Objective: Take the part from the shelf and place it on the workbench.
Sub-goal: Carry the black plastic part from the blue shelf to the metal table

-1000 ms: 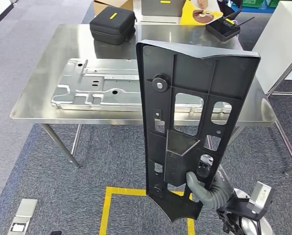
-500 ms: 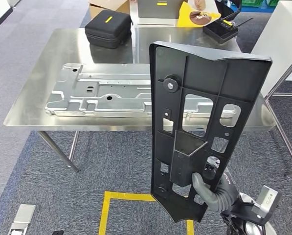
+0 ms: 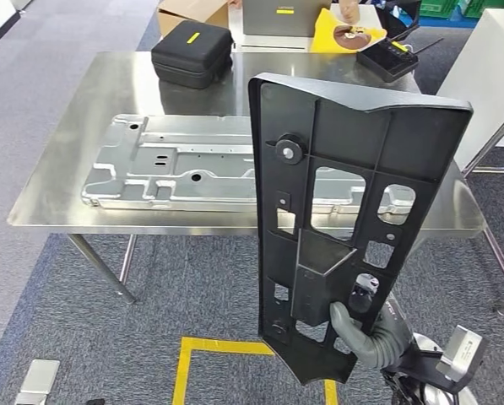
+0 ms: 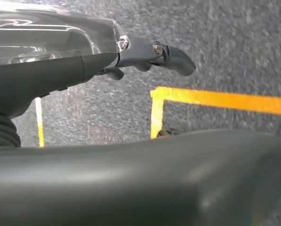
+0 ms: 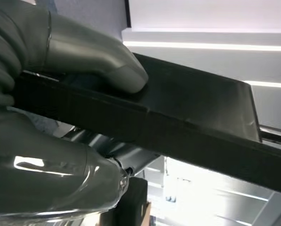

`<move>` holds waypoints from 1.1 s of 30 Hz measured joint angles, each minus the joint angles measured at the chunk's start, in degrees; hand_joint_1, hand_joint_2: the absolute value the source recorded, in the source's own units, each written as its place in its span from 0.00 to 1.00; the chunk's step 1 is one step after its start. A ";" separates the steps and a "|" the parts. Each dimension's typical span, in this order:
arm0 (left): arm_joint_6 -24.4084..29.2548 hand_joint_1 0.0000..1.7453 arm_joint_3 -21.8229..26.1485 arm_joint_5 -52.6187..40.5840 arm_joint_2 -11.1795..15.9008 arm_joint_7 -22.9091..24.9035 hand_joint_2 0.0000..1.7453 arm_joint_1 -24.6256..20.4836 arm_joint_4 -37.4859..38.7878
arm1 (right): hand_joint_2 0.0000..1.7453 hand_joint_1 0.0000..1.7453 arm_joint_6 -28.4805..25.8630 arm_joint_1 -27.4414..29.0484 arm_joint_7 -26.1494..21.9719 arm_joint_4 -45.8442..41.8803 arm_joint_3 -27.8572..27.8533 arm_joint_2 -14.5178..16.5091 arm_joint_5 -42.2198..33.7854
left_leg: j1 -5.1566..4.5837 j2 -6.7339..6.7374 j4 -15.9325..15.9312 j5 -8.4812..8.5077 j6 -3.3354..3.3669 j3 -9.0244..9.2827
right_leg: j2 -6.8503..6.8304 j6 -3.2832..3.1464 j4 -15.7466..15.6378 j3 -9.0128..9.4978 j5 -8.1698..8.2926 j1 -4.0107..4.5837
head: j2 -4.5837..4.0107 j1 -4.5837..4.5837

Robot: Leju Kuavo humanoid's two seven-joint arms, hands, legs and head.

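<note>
A large black plastic part [image 3: 338,211] with ribs and cut-outs stands upright in front of me, held at its lower end by my right hand [image 3: 364,333]. In the right wrist view the thumb and fingers [image 5: 96,61] clamp the part's edge [image 5: 196,117]. Behind the part stands the steel workbench [image 3: 57,169], whose near edge is hidden in part by the black part. My left hand [image 4: 96,61] hangs over the carpet with its fingers stretched out and nothing in it.
A long pressed metal panel [image 3: 172,164] lies across the workbench's middle. A black zip case [image 3: 192,52] sits at its far side and a black device [image 3: 389,57] at the far right. Yellow floor tape [image 3: 192,359] marks the carpet. A white table [image 3: 485,67] stands at right.
The whole picture has shifted a little as the camera moved before the workbench. The black part stays upright in my right hand, with the same grip.
</note>
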 joint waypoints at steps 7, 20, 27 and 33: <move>0.00 0.00 0.00 0.04 0.04 -0.15 1.00 0.02 0.00 | 1.00 1.00 0.00 0.39 -0.03 -0.07 -0.16 -0.07 0.04 | 0.38 0.12 -0.53 -1.20 0.75 2.02 | -0.04 0.95 13.32 -8.45 -2.44 -0.09 | 0.00 0.00; 0.01 0.00 -0.09 -0.61 0.07 -0.68 1.00 -0.14 0.00 | 1.00 1.00 -0.01 0.99 -0.43 -0.52 -0.54 -0.14 -0.13 | 0.36 -0.02 14.41 -8.72 -1.85 -4.53 | -0.28 -2.06 0.35 -2.55 2.28 -0.21 | 0.00 -0.01; 0.01 0.00 -0.11 -0.73 0.31 -0.51 1.00 -0.05 0.00 | 1.00 1.00 0.00 1.02 -0.80 -0.77 -0.60 -0.14 -0.27 | -0.34 -0.04 1.64 0.67 -0.22 -0.94 | 0.07 -1.23 0.26 -0.53 0.71 -0.02 | 0.00 -0.01; 0.10 0.00 -0.17 -1.12 0.34 -0.38 1.00 -0.17 0.00 | 1.00 1.00 0.00 0.94 -0.83 -0.96 -0.87 -0.29 -0.46 | 0.22 0.10 -0.81 0.45 0.68 0.66 | 0.01 0.27 5.53 -2.84 -2.63 0.01 | 0.00 0.02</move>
